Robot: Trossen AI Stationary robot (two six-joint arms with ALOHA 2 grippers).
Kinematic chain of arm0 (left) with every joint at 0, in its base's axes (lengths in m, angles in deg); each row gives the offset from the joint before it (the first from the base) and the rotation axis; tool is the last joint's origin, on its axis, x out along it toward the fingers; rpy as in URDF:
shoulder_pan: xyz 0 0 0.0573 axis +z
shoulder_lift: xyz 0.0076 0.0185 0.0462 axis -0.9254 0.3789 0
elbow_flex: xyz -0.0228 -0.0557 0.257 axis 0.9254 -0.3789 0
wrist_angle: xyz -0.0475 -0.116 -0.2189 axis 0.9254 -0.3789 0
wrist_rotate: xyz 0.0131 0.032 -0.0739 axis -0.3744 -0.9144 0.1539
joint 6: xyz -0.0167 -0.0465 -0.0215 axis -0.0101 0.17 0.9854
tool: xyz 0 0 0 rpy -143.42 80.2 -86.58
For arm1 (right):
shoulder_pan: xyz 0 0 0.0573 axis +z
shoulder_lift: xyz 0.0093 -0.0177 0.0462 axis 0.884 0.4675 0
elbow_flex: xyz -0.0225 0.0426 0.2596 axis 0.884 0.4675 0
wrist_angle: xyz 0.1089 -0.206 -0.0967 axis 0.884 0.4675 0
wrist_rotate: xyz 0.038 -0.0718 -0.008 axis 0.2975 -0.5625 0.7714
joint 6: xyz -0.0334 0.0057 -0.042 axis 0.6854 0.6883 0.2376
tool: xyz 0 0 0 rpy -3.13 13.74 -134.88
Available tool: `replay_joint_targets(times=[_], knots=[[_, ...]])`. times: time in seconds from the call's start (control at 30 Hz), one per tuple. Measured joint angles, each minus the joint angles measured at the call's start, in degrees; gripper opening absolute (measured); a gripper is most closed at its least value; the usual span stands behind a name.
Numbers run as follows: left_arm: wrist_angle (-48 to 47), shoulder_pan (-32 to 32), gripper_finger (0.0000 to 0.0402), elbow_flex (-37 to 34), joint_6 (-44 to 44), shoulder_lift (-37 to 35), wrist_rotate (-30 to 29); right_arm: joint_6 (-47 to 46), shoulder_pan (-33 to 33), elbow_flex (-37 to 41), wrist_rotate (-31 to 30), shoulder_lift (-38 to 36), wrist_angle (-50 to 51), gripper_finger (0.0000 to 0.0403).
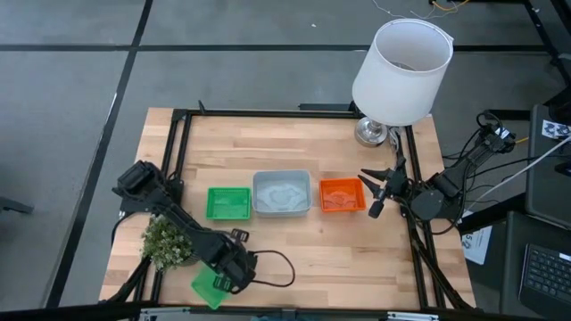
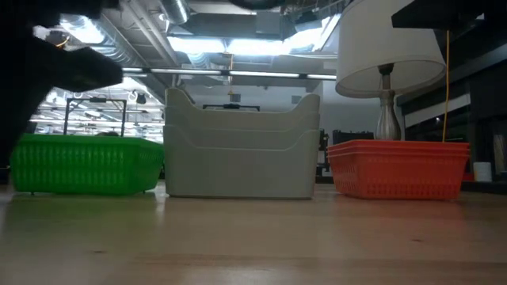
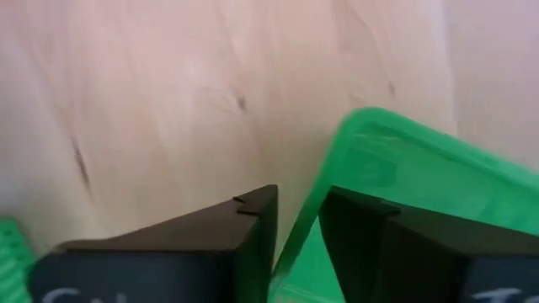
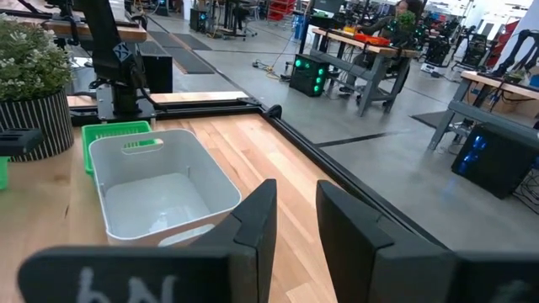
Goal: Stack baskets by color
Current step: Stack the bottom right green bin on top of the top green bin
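Down at the table's near edge, the left claw (image 1: 220, 278) pinches the green basket's (image 1: 208, 288) rim.

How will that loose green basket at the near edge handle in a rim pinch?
Likely light: the green basket is thin, shallow plastic. The wall may flex between the left gripper fingers straddling its rim. Gripped at one edge, it probably hangs tilted.

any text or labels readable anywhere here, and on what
No text can be read with confidence.
Pale marks on the right gripper body, near the wrist camera: cropped and blurred, not readable.
Faint pale marks on the left gripper body: blurred, not readable.
Black-and-white tag at the high view's right edge: a pattern, no words.
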Motion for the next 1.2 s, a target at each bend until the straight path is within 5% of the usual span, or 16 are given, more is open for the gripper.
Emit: replay_joint_targets(times=[0.17, 0.43, 0.67, 0.87, 0.97, 1.2], knots=[[0.3, 2.9, 0.001, 0.0, 0.5, -0.4, 0.1, 0.0, 0.0, 0.0, 0.0, 0.0, 0.0, 0.0087], [-2.0, 6.7, 0.0001, 5.1, -6.0, -1.1, -1.4, 0.0, 0.0, 0.0, 0.0, 0.0, 0.1, 0.0087], [-22.8, 7.7, 0.0, 19.2, -6.6, -1.5, -1.8, 0.0, 0.0, 0.0, 0.0, 0.0, 0.1, 0.0087], [-41.6, 8.8, 0.0, 34.3, -8.7, -1.5, -10.3, 0.2, 0.0, 0.0, 0.0, 0.0, 0.6, 0.0087], [-49.8, 10.1, 0.0, 40.7, -21.4, -1.6, -13.9, 0.3, 0.0, 0.0, 0.1, 0.0, 0.6, 0.0087], [-50.5, 16.3, 0.0, 43.9, -53.5, -3.7, -13.9, 0.0, 0.0, 0.0, 0.2, 0.0, 2.1, 0.0087]])
